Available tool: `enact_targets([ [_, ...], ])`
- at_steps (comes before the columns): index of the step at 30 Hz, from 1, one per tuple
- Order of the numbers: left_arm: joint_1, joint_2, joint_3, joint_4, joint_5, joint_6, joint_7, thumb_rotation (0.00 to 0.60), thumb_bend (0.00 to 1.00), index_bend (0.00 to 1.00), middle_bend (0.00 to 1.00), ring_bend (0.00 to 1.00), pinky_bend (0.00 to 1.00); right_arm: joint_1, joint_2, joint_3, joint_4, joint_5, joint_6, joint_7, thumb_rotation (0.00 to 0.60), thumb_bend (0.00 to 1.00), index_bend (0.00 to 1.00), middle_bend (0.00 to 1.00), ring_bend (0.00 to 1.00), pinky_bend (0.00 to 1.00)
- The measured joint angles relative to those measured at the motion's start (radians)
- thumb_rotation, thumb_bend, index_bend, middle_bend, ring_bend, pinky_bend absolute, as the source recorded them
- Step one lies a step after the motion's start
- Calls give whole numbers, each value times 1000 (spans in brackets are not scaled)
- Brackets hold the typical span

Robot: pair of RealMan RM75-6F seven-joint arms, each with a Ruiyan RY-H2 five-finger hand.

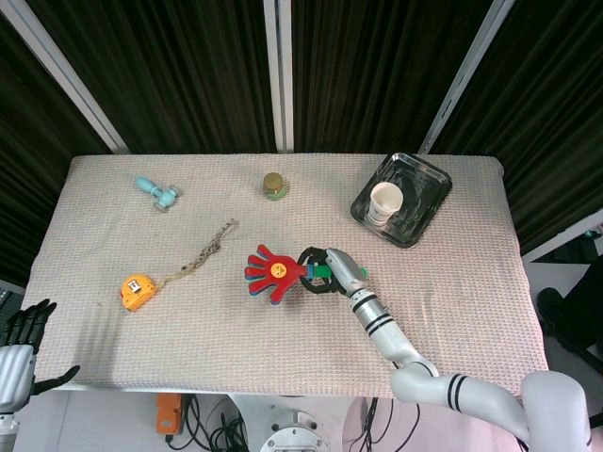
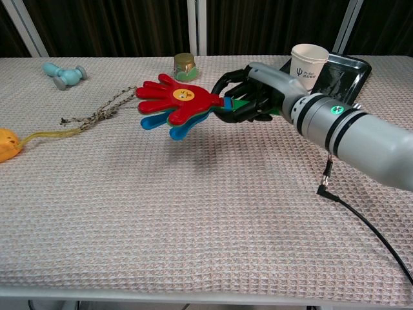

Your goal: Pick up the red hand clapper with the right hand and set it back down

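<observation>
We see a bumpy waffle cloth (image 2: pixel 193 213) over the table, soft and matt. The red clapper (image 2: pixel 173 98) looks like smooth, shiny plastic. The tray (image 1: pixel 424 179) is dark, glossy metal, and the cup (image 2: pixel 306 61) in it looks like white paper. The right hand (image 2: pixel 248 97) is black and gray, with a smooth arm.

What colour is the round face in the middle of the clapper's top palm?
Yellow, set on the red hand clapper; the chest view shows it best.
</observation>
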Motion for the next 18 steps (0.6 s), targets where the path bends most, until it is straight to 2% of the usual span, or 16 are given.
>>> enact_targets([
  [2, 2, 0, 0, 3, -1, 2, -4, 600, 27, 47, 28, 0, 21, 13, -51, -8, 56, 11, 5, 16, 600, 251, 741, 630, 684, 951],
  [3, 4, 0, 1, 4, -1, 4, -6, 600, 27, 47, 28, 0, 21, 18, -68, -12, 77, 13, 9, 17, 600, 212, 661, 560, 594, 916],
  [4, 5, 0, 1, 6, -1, 6, -8, 600, 27, 47, 28, 0, 21, 25, -86, -20, 100, 12, 13, 16, 600, 157, 509, 428, 415, 810],
  [5, 6, 0, 1, 7, -1, 7, -9, 600, 27, 48, 28, 0, 21, 31, -94, -27, 111, 9, 15, 16, 600, 99, 311, 261, 219, 612],
  [6, 8, 0, 2, 7, 0, 9, -10, 600, 27, 48, 28, 0, 21, 35, -96, -34, 116, 3, 16, 14, 600, 63, 166, 137, 91, 408],
  [7, 9, 1, 2, 8, 0, 11, -10, 600, 27, 48, 28, 0, 21, 38, -95, -38, 117, -10, 20, 12, 600, 33, 49, 38, 10, 189],
  [8, 10, 2, 2, 8, 0, 12, -11, 600, 27, 48, 28, 0, 21, 40, -92, -40, 116, -22, 27, 11, 600, 15, 2, 2, 0, 56],
  [10, 11, 4, 1, 7, 0, 14, -11, 600, 27, 47, 28, 0, 21, 42, -84, -43, 113, -49, 58, 4, 600, 4, 0, 0, 0, 2],
  [14, 10, 3, 0, 6, 1, 16, -10, 600, 27, 48, 28, 0, 21, 37, -52, -47, 83, -97, 141, -32, 600, 2, 0, 0, 0, 0],
  [18, 8, 2, 0, 1, 5, 15, -3, 600, 27, 47, 28, 0, 21, 18, 13, -52, 4, -116, 185, -83, 600, 17, 0, 0, 0, 0],
])
